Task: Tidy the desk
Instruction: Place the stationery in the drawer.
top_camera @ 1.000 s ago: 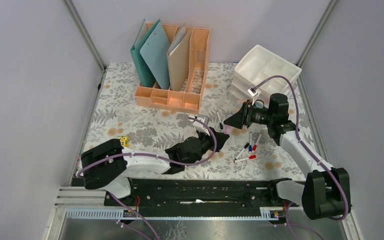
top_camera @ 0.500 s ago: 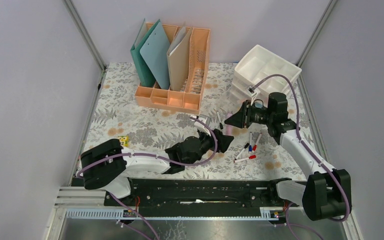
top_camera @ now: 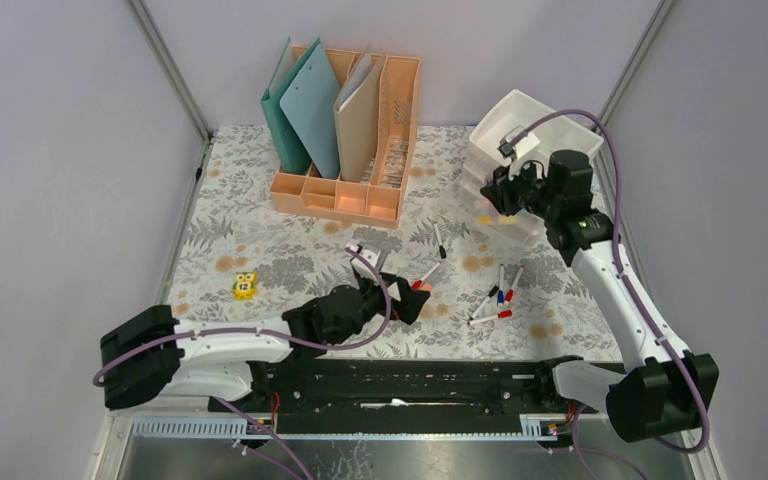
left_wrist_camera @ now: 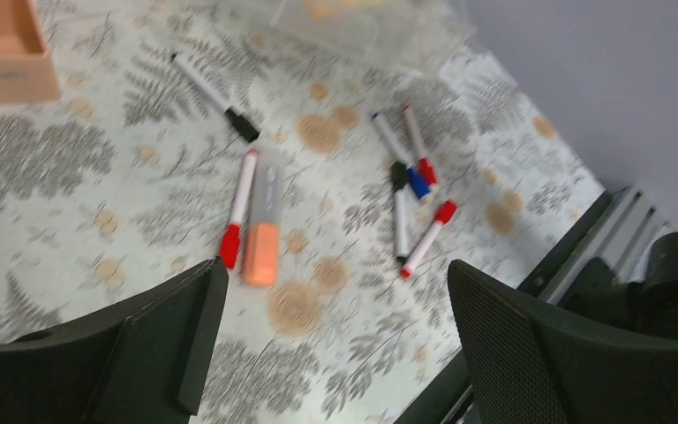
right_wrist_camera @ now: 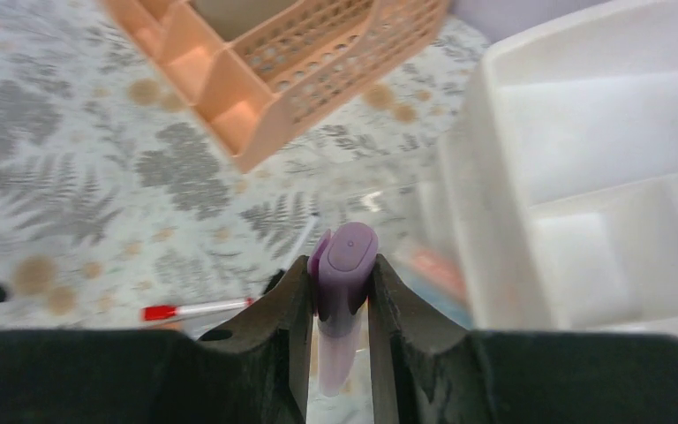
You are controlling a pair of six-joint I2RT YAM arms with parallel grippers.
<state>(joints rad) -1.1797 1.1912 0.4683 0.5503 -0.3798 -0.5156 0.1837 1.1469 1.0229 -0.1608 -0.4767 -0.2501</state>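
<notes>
Far to the left of the left gripper (top_camera: 412,300), a small yellow block (top_camera: 245,286) is seen lying on the worktop (top_camera: 290,250), the fern-and-flower printed surface that is to be organised. The left gripper is held low over the worktop, with its jaws spread wide and nothing between them. Just ahead of it, in the left wrist view, an orange highlighter (left_wrist_camera: 262,225) and a red-capped marker (left_wrist_camera: 238,205) are seen lying side by side, touching or nearly so. A black-capped pen (left_wrist_camera: 210,88) lies farther ahead. To the right of that gripper, a loose cluster of markers (left_wrist_camera: 410,190) is scattered on the cloth.

At the back, a peach file rack (top_camera: 345,190) is seen with folders (top_camera: 310,110) stood in it. The right gripper (right_wrist_camera: 340,269) is raised next to the white drawer unit (top_camera: 535,125) and is closed on a purple highlighter (right_wrist_camera: 346,252), which is pinched between its fingers. The unit's open top tray is seen just to that gripper's right.

The task is judged to be only partly done. The folders are filed and one highlighter is held at the drawer unit but not yet put in. The orange highlighter, the pen, the markers and the yellow block are yet to be cleared from the worktop.
</notes>
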